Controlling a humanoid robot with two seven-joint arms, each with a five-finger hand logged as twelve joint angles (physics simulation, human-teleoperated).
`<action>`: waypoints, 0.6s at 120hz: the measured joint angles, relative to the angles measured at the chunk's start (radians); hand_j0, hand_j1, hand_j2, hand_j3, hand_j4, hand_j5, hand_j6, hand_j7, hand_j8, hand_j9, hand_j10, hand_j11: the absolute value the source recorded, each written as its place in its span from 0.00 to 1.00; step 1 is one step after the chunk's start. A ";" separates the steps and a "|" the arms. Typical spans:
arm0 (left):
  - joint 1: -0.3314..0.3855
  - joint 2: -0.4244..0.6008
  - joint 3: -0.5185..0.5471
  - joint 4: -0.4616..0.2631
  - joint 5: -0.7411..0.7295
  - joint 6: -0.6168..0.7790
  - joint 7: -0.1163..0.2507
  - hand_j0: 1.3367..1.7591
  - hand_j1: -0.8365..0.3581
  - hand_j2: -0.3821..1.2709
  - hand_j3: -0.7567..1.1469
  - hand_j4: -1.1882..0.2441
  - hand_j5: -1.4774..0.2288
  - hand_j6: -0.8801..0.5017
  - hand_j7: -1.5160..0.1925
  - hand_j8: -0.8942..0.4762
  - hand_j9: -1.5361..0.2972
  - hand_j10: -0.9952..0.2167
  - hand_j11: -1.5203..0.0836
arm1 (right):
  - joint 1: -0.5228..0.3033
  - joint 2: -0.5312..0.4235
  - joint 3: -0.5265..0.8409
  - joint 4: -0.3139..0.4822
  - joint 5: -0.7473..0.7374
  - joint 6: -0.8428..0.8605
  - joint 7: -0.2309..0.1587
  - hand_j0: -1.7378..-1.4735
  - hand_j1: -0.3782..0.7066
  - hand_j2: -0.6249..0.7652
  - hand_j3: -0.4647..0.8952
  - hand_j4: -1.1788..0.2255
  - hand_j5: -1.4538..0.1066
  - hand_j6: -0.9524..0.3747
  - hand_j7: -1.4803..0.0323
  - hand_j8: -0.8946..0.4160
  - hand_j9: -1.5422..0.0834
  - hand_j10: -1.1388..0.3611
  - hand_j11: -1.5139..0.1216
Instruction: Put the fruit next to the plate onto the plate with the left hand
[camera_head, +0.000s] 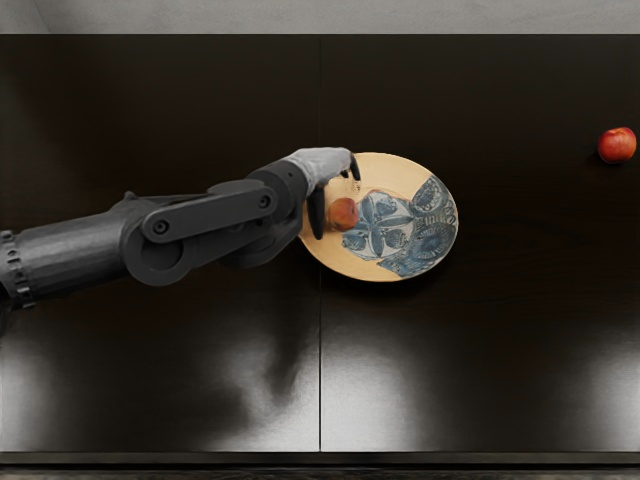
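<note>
Two round red fruits: one fruit (343, 213) sits on the single glossy, blue-patterned plate (395, 168), the left hand (320, 168) beside it with fingers loosely spread; the second fruit (617, 145) lies far right.

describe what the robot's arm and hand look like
Only the left arm shows: matte charcoal, made of rounded, bulky segments, with a ribbed collar near the picture's left edge and a flat link bar between two round pivots. The left hand has a lighter grey shell. No cables or markings show.
</note>
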 joint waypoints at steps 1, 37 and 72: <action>-0.001 0.007 -0.001 -0.004 -0.001 0.000 0.000 0.76 0.73 0.30 0.40 0.60 0.61 0.46 0.63 0.47 0.60 0.55 0.67 | 0.000 0.000 0.000 0.000 0.000 0.000 0.000 0.30 0.03 0.45 0.34 0.84 0.93 0.72 0.98 0.68 0.95 0.76 0.93; -0.019 0.510 -0.183 -0.335 -0.440 -0.251 0.000 0.76 0.90 0.25 0.40 0.75 0.78 0.57 0.80 0.58 0.76 0.73 0.86 | 0.000 0.000 0.000 0.000 0.000 0.000 0.000 0.30 0.03 0.45 0.34 0.84 0.93 0.72 0.98 0.68 0.95 0.76 0.93; 0.006 0.842 -0.246 -0.371 -1.041 -0.606 0.000 0.76 0.96 0.24 0.40 0.80 0.83 0.61 0.85 0.62 0.81 0.79 0.91 | 0.000 0.000 0.000 0.000 0.000 0.000 0.000 0.30 0.03 0.45 0.34 0.84 0.93 0.72 0.98 0.68 0.95 0.76 0.93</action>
